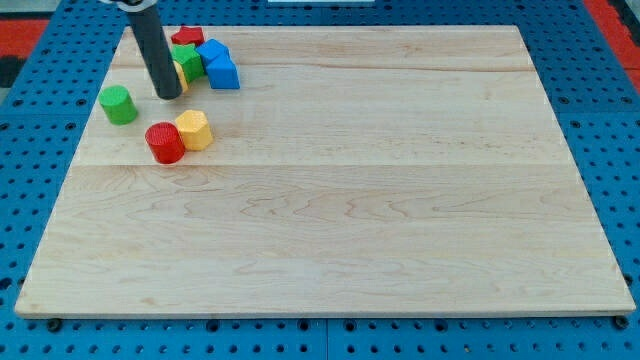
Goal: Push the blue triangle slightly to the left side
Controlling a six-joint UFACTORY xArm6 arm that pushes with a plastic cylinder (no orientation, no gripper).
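Observation:
Two blue blocks touch each other in a cluster at the view's top left. The lower blue one (224,74) looks like a triangle; the upper blue one (212,51) has a shape I cannot make out. My tip (168,97) rests on the board left of the cluster, about a block's width to the left of the blue triangle. A yellow block (182,72) is partly hidden behind the rod, between my tip and the blue blocks. A green block (189,60) and a red block (187,37) sit in the same cluster.
A green cylinder (118,104) stands left of my tip. A red cylinder (165,142) and a yellow hexagon (194,130) touch each other just below my tip. The wooden board (350,200) lies on a blue pegboard surface.

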